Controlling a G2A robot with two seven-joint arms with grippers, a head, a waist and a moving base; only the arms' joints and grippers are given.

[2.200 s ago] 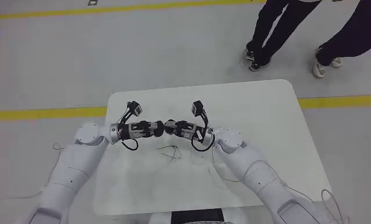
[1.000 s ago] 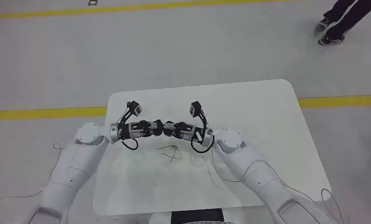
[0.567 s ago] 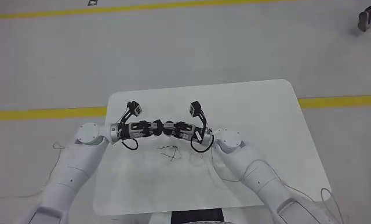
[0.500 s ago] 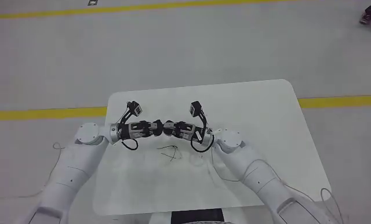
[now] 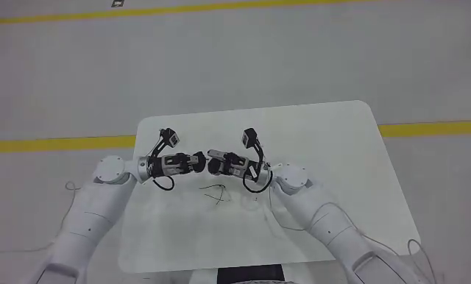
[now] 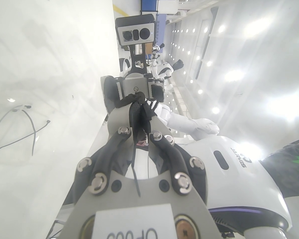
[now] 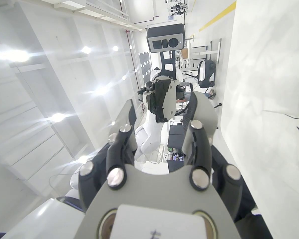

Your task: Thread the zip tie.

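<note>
**Gap opens at the threading point**

Contact between the two arms has just broken. A moment ago the tools met tip to tip above the table (image 5: 331,174); now a small space shows between them in the top view, though they face each other on the same line.

The left gripper (image 6: 138,115) is pinched closed on the black zip tie (image 6: 133,160). The strap leaves its fingertips and trails back across its own palm, with the free end lying over the base plate. Whether the head of the tie sticks out beyond the tips is hidden by the pads.

The right gripper (image 7: 162,108) stands just ahead of the left one with its fingers spread wide and nothing between them.

My reading is that the right tool has let go and backed off a little, so the tie is carried by the left tool alone. No closed loop can be seen, so I judge the threading unfinished; the right tool probably needs a fresh hold on the tail before another try.

Spare ties (image 6: 34,132) lie crossed on the table, below and to one side of the left tool.
</note>
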